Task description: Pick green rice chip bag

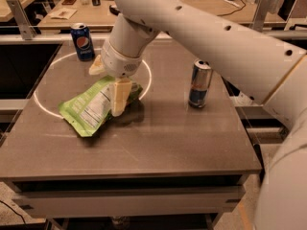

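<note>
The green rice chip bag lies crumpled on the table's left half, its white label panel facing up. My gripper hangs from the big white arm directly over the bag's right end. It is open. One cream finger reaches down onto the bag's right part, and the other finger shows behind the bag's far edge. The bag rests on the table.
A blue Pepsi can stands at the back left. A silver-blue energy drink can stands to the right of the gripper. The grey table carries a white ring mark. Desks with clutter stand behind.
</note>
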### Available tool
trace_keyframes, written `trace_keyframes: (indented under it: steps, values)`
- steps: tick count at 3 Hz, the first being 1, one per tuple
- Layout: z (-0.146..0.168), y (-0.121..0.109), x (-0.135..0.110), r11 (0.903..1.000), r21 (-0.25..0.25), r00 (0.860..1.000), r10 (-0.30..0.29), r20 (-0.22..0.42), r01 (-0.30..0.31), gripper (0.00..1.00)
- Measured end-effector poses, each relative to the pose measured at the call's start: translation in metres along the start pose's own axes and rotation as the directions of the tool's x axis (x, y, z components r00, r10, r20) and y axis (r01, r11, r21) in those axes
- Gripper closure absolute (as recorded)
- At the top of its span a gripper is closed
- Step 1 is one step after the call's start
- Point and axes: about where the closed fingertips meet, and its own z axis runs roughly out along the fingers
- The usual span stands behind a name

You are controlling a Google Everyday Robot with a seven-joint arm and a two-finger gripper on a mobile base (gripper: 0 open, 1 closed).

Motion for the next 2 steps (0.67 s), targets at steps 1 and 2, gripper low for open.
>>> trace_keyframes:
  steps: [1,2]
  values:
    - [0.0093,-0.0017,-0.0033,0.999,-0.045,1.0,-0.002,0.015,0.003,0.42]
    - [0.0134,-0.0002,-0.0041,0.997,-0.075,0.999,-0.015,0.03,0.017,0.65]
